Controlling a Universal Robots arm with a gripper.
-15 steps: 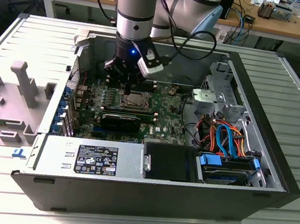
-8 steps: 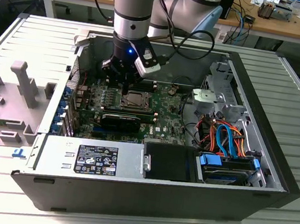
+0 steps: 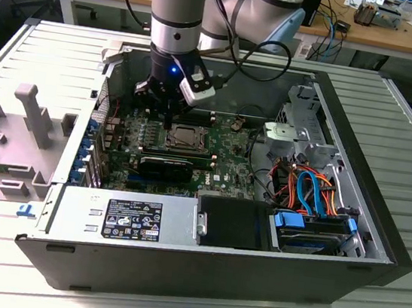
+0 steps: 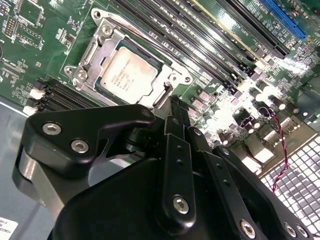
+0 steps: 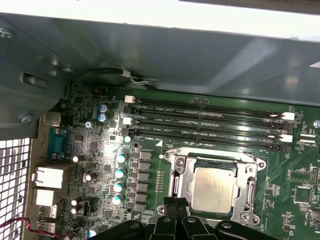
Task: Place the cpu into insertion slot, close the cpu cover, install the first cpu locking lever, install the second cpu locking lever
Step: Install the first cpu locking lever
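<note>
The cpu [image 4: 129, 71] [image 5: 214, 188] lies flat in the insertion slot [image 3: 189, 137] on the green board, silver top up. The cpu cover [image 4: 106, 41] [image 5: 181, 172] is down around it as a silver frame. A thin wire lever [image 4: 150, 37] runs along one side of the frame. My gripper [image 4: 175, 106] [image 5: 174, 203] [image 3: 167, 115] is shut with nothing between its black fingers. Its tips hang at the socket's edge, by the frame's corner. Whether they touch the metal I cannot tell.
Long black memory slots [image 5: 210, 120] run beside the socket. A black expansion card [image 3: 166, 168] lies on its other side. The grey case wall [image 5: 150, 50] rises close behind the slots. Power supply [image 3: 129, 216] and coloured cables [image 3: 308, 186] fill the near and right side of the case.
</note>
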